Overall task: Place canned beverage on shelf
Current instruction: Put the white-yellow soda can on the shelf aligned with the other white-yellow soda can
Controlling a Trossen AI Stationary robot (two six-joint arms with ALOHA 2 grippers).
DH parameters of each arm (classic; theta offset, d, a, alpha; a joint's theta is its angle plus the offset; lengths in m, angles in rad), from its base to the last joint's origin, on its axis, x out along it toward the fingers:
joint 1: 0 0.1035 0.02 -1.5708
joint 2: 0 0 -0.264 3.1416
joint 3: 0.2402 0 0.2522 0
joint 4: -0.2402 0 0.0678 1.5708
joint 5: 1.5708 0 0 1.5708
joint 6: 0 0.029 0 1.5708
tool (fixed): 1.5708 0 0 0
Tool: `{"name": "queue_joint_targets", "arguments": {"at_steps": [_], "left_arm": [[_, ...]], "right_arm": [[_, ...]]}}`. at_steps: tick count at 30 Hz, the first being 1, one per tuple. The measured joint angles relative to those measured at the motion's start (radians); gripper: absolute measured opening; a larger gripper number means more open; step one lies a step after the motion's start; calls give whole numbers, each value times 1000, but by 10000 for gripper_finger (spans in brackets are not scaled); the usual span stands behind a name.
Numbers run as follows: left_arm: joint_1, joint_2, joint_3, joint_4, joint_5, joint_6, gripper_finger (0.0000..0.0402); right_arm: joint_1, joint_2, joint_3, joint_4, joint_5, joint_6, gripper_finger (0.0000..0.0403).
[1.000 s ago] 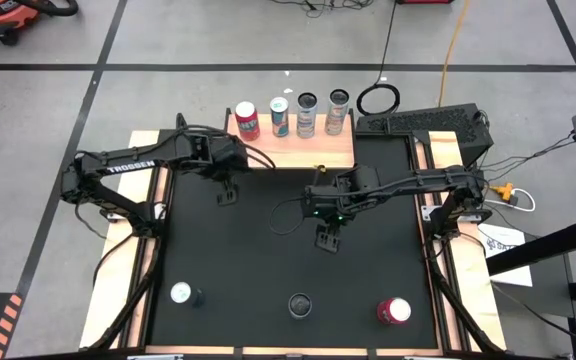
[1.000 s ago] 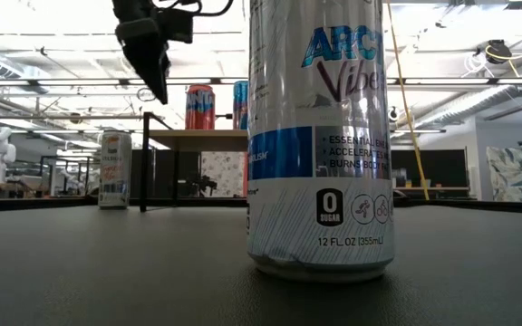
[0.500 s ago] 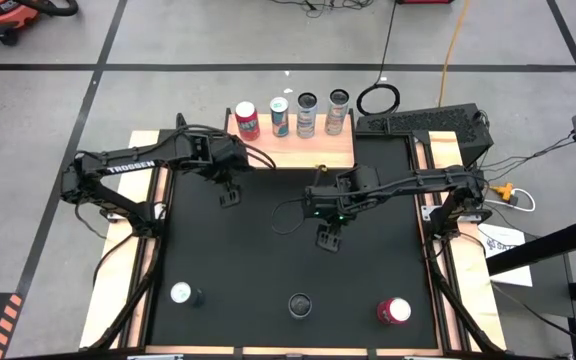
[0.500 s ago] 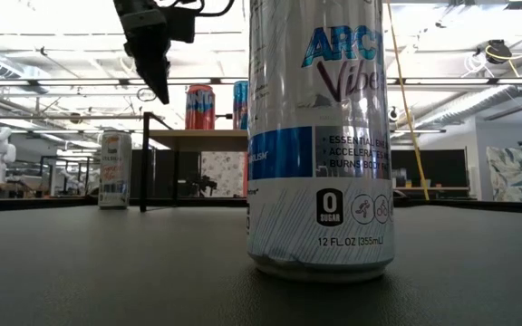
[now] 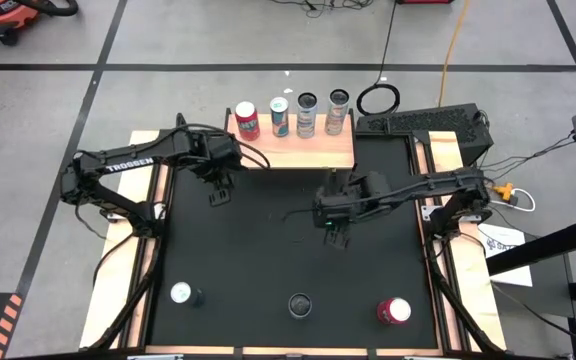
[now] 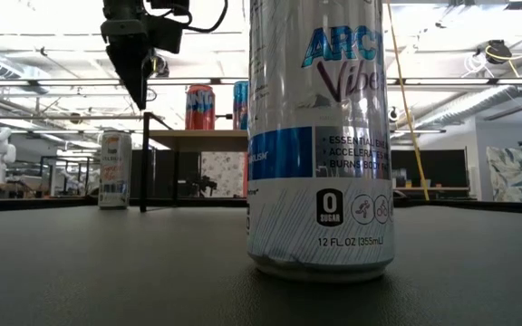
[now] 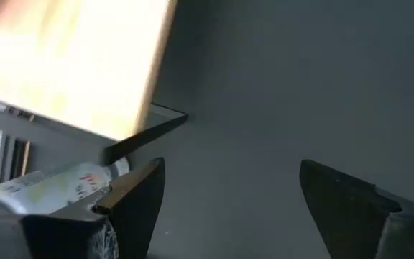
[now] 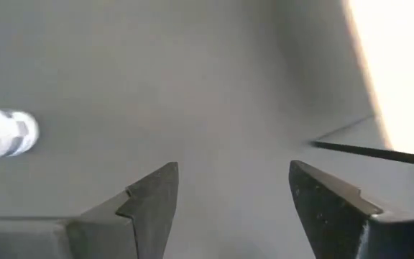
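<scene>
High view shows four cans [image 5: 292, 115] in a row on the shelf [image 5: 303, 150] at the table's [image 5: 268, 260] far edge, and three more near the front edge: white can [image 5: 180, 293], silver can [image 5: 299, 304], red can [image 5: 393, 311]. Low view is partly blocked by the silver can, hiding part of the shelf. Left end effector [image 5: 218, 196], fingers spread and empty, hangs just before the shelf; right end effector [image 5: 340, 237], likewise spread, hangs mid-table, with open surface around.

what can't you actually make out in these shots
- Low view: the near can fills the middle, hiding the shelf's right half and two of its cans.
- High view: can labels too small to read.
- Left wrist view: a can is blurred and partly behind the left end effector's finger.
</scene>
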State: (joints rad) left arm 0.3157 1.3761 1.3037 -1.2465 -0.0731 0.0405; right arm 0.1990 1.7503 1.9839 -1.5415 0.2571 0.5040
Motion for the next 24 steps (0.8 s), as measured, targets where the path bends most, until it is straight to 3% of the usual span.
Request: {"name": "queue_joint_targets", "arguments": {"at_steps": [12, 19, 24], "left_arm": [[54, -101, 0, -46, -8, 73, 316], [147, -125, 0, -45, -118, 144, 316], [261, -108, 0, -23, -140, 176, 316]], "right_arm": [[152, -246, -37, -29, 308, 110, 244], [205, -396, -247, -12, 348, 274, 244], [209, -470, -433, 47, 345, 343, 244]]}}
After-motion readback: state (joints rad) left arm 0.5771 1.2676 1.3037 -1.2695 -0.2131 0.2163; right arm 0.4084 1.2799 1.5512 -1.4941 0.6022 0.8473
